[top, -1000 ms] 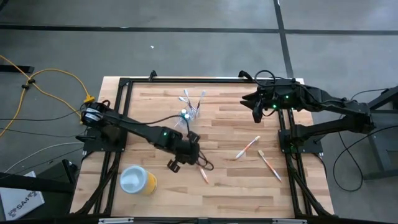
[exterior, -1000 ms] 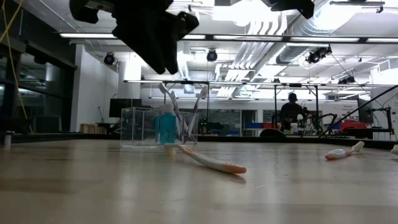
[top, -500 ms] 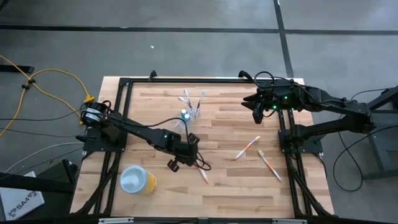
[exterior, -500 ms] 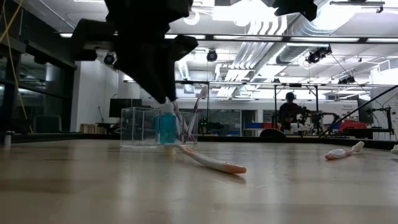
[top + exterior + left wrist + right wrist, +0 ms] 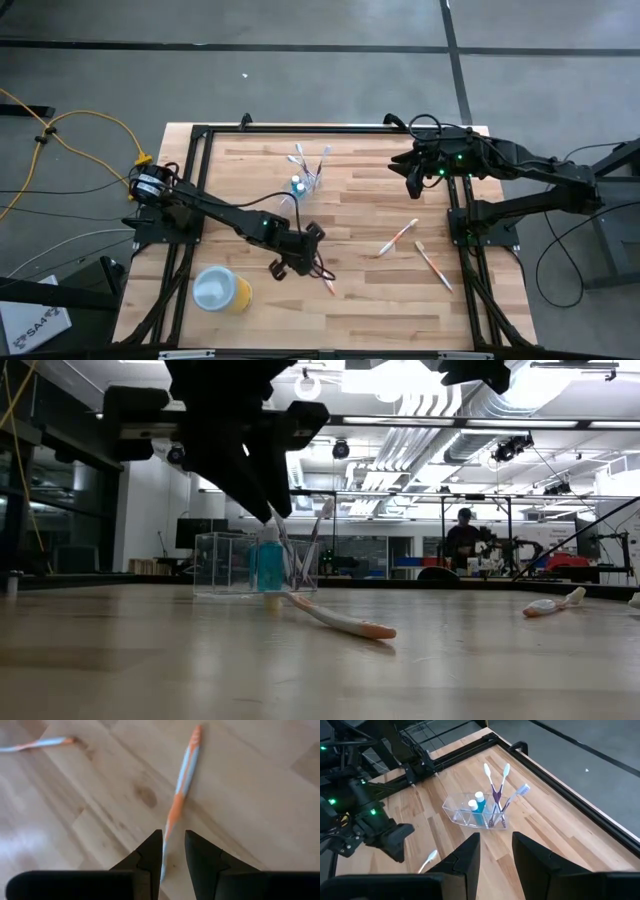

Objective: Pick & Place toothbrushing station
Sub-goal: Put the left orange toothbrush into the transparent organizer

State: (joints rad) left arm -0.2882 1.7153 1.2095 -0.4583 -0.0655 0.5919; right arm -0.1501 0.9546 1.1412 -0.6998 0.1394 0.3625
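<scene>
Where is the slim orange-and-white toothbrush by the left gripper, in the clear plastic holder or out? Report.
Out: the orange-and-white toothbrush lies flat on the wooden table, under the left gripper.

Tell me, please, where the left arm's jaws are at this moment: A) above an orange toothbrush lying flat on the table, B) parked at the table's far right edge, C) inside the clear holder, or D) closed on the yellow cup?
A: the left wrist view shows the orange toothbrush lying flat on the table, its near end running between the jaws of the left gripper, which are open and not yet shut on it.
</scene>
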